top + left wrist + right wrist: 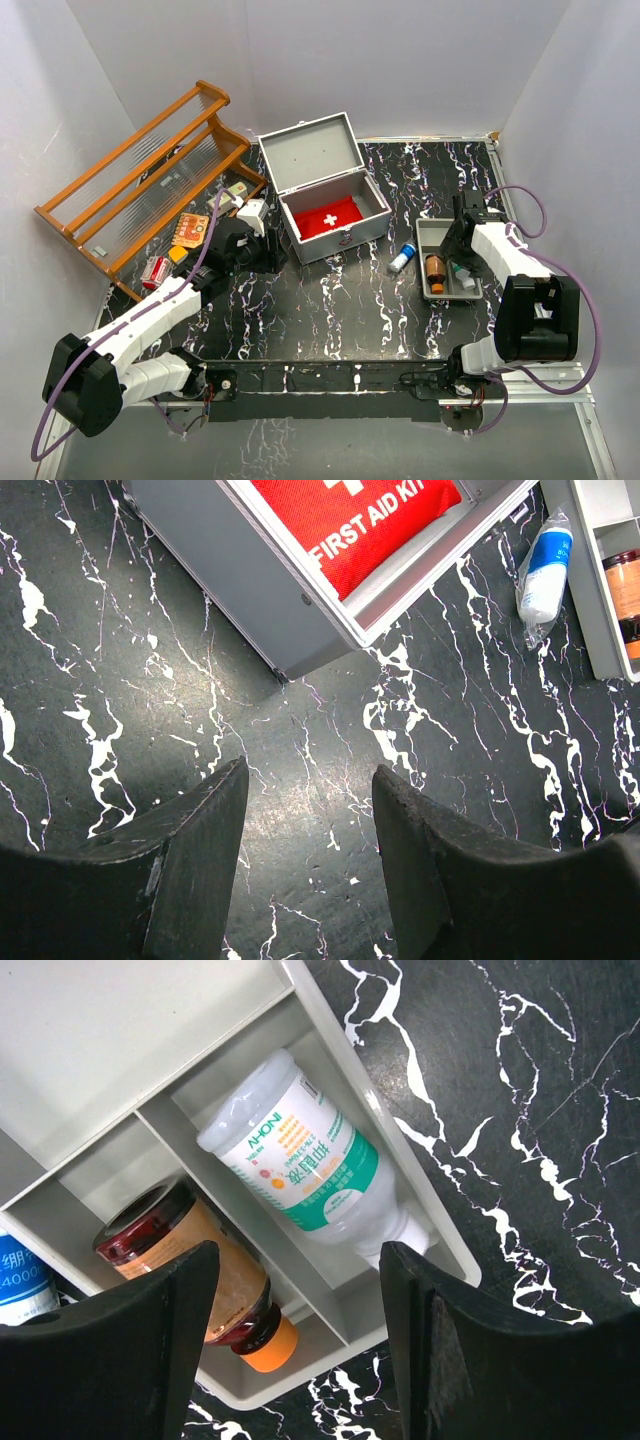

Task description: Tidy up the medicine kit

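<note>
Sitting toward the back middle of the black white-veined marbled tabletop [340,310], the grey metal rectangular medicine kit [372,222] is resting with its hinged lid thrown open and leaning back. A red fabric first-aid pouch with a white cross [330,217] is lying flat inside it.

Your left gripper [310,780] is hovering over bare tabletop just beside the kit's near left corner. Its two dark fingers are spread well apart and are gripping nothing.

Your right gripper [298,1255] is hanging over the shallow grey divided plastic tray [120,1060], which is lying well to the right of the kit. Its fingers are likewise parted wide and are clasping nothing. Between them you are seeing a white plastic bottle with a green label [300,1165] lying on its side in one compartment, and an amber bottle with an orange cap [200,1260] lying in the next.

A small blue-and-white wrapped bottle [401,259] is lying on the tabletop between the kit and the tray. A slatted orange wooden rack [140,170] is leaning at the far left.
</note>
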Controlling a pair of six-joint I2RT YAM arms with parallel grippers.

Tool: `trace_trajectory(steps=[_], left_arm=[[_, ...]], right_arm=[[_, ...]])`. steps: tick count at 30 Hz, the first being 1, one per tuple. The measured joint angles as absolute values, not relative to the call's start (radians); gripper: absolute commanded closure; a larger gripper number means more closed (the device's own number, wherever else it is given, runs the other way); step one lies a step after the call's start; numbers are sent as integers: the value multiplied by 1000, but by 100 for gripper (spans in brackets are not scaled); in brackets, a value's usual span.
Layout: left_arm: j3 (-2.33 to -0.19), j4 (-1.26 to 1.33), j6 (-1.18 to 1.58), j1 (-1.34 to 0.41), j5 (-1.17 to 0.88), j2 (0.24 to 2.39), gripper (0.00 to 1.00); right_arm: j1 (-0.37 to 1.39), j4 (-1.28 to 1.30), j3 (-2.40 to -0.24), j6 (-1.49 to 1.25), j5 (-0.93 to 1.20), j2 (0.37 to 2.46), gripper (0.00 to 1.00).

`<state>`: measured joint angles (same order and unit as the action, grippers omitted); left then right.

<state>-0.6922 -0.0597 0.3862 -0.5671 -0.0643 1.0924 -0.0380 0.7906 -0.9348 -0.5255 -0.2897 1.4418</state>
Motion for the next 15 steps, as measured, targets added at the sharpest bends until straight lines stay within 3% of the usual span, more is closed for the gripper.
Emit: trace_trajectory(steps=[10,15], left_arm=[[-692,-53,390,-567,-65,1092,48],[-692,-53,391,-567,-68,1092,48]], right_arm=[[-38,790,-935,-540,-371,1398,37],[-39,785,-935,-508,-277,1333,41]])
